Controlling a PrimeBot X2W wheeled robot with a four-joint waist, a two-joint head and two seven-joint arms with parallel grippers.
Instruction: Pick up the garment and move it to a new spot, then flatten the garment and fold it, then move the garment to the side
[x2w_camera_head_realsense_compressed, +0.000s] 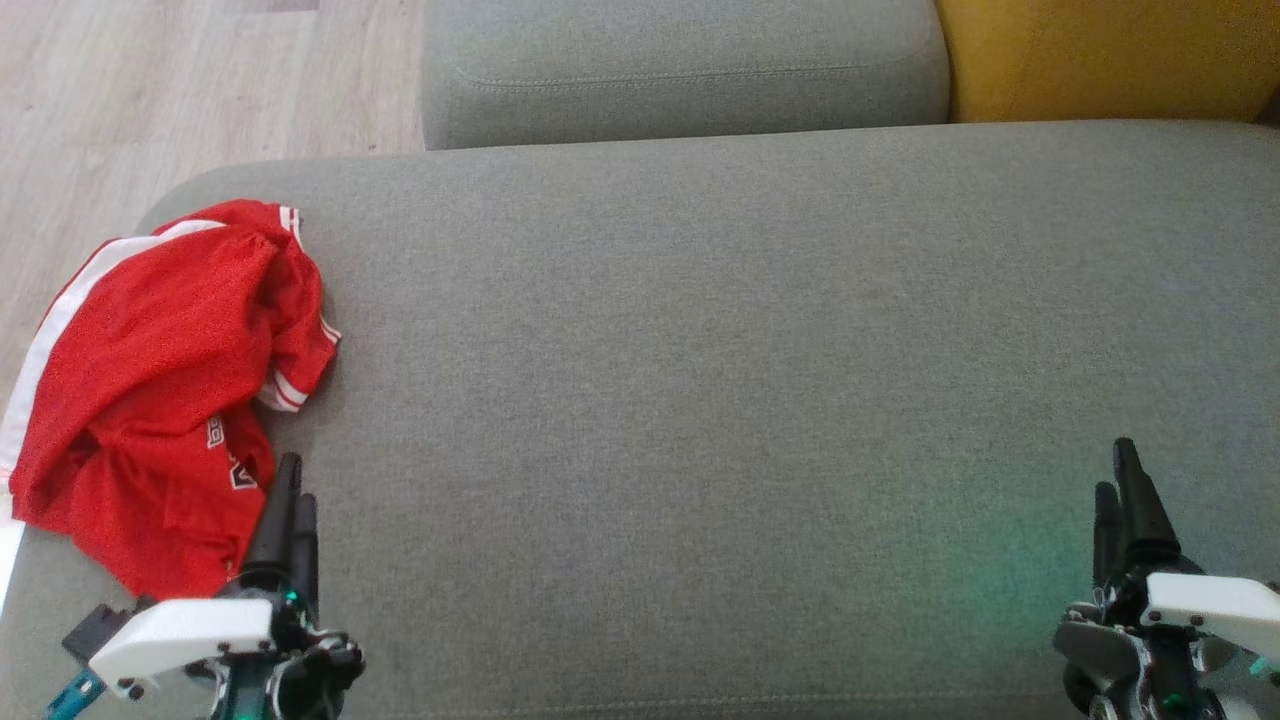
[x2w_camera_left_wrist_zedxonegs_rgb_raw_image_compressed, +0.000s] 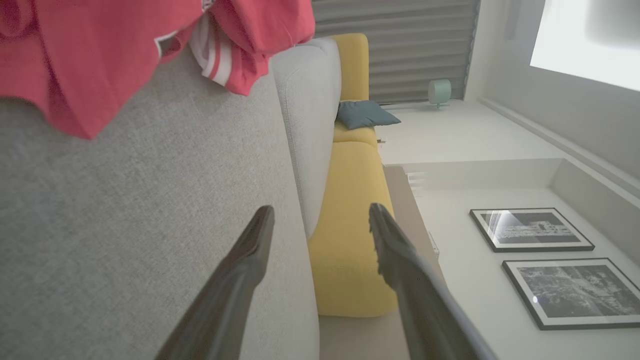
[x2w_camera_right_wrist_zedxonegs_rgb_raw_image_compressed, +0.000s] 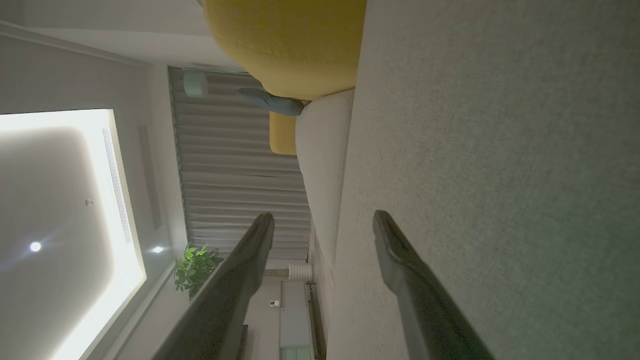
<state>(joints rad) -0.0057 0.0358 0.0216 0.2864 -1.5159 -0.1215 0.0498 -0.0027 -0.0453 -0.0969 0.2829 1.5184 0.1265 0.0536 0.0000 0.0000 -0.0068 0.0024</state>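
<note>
The garment (x2w_camera_head_realsense_compressed: 160, 390) is a red jersey with white stripes, crumpled at the left end of the grey sofa seat (x2w_camera_head_realsense_compressed: 720, 380), partly draped over the seat's left edge. My left gripper (x2w_camera_head_realsense_compressed: 290, 480) stands open at the lower left, just right of the garment's near edge, with nothing between its fingers. In the left wrist view the garment (x2w_camera_left_wrist_zedxonegs_rgb_raw_image_compressed: 100, 45) lies ahead and to the left of the open left gripper (x2w_camera_left_wrist_zedxonegs_rgb_raw_image_compressed: 320, 212). My right gripper (x2w_camera_head_realsense_compressed: 1118, 465) is open at the lower right over bare seat fabric, far from the garment; the right wrist view shows its fingers (x2w_camera_right_wrist_zedxonegs_rgb_raw_image_compressed: 322, 220) apart and empty.
A grey backrest cushion (x2w_camera_head_realsense_compressed: 680, 70) sits behind the seat and a yellow cushion (x2w_camera_head_realsense_compressed: 1100, 55) at the back right. Wooden floor (x2w_camera_head_realsense_compressed: 150, 90) lies beyond the seat's left edge. The seat's middle and right are bare fabric.
</note>
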